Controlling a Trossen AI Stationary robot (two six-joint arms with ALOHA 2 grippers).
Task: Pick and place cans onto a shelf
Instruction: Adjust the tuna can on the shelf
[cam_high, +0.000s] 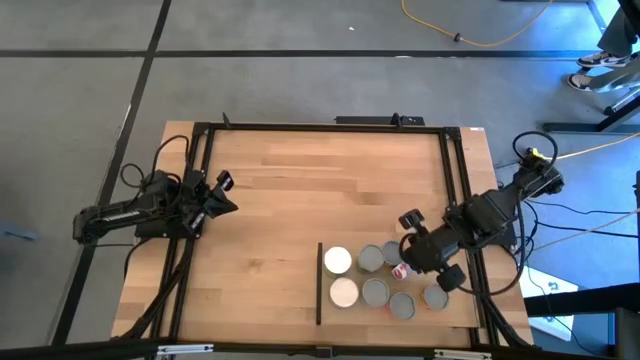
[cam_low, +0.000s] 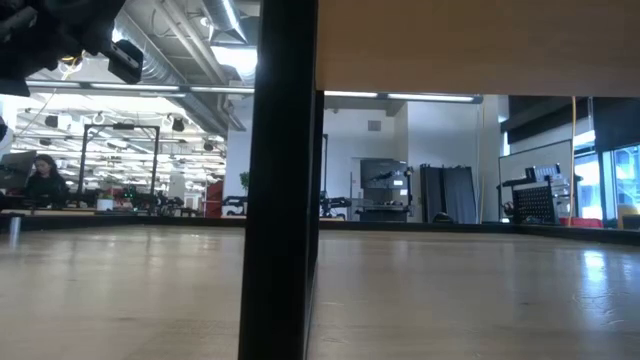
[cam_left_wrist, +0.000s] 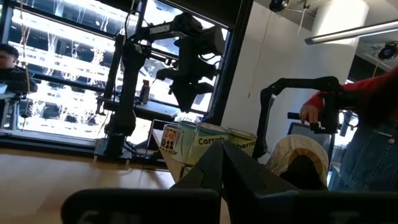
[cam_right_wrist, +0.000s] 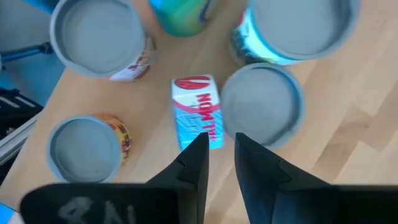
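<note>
Table (cam_high: 280, 200): light wood in a black frame, filling the centre of the high view.

Shelf (cam_high: 330, 312): a board at lower centre-right of the frame, its dark strip (cam_high: 319, 284) running along the left short edge.

Left arm: parked at the table's left edge, mid-frame. Left gripper (cam_high: 222, 190) has its fingers together, holding nothing.

Right arm: reaches in from the right edge. Right gripper (cam_high: 402, 268) hangs over the can cluster at lower right. In the right wrist view the fingers (cam_right_wrist: 193, 163) stand a little apart, nothing between them, their tips just over the end of one small can.

Cans: a tight cluster at lower right of the high view. Two white-topped cans (cam_high: 337, 260) sit nearest the strip, grey-topped cans (cam_high: 371, 258) beside them.

Tipped can (cam_right_wrist: 198, 119): smallest item, red-and-white label, lying on its side among upright neighbours, with one grey top (cam_right_wrist: 261, 104) touching or nearly touching it. My reading is that this is the target.

Risks, as judged:
- Finger gap looks narrower than the can; descending now would push it, not straddle it.
- It can roll on its side and slip out.
- Crowding leaves little finger room; a neighbour could get nudged or toppled.
</note>
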